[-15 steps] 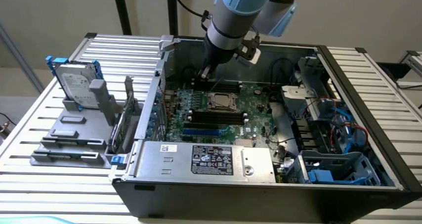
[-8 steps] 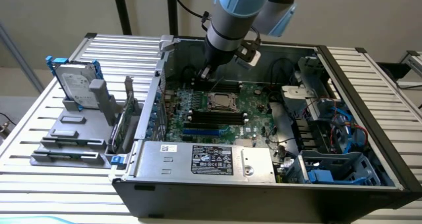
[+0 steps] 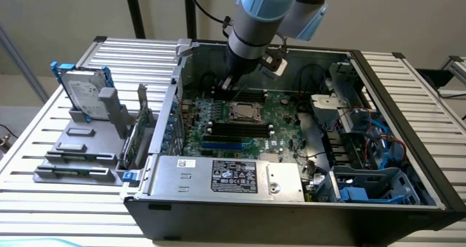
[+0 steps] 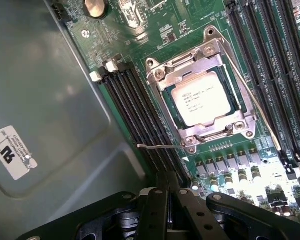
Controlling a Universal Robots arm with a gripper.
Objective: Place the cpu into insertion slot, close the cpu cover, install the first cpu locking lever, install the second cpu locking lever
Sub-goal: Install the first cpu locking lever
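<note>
The silvery square cpu [image 4: 200, 102] lay under its lowered steel-frame cpu cover [image 4: 166, 76]. The black gripper [image 4: 167, 181], clenched and empty, hung near the thin wire lever [image 4: 157, 146], which was judged to need pressing down.

One cpu [image 3: 244, 112], one cpu cover [image 4: 189, 67] and one power supply box [image 3: 226, 176] are showing; seemingly four memory slots [image 3: 240, 128] are lying at the cpu's six o'clock.

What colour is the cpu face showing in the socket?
The cpu shows a silvery-white metal face with dark print; wrist view is clearest.
</note>
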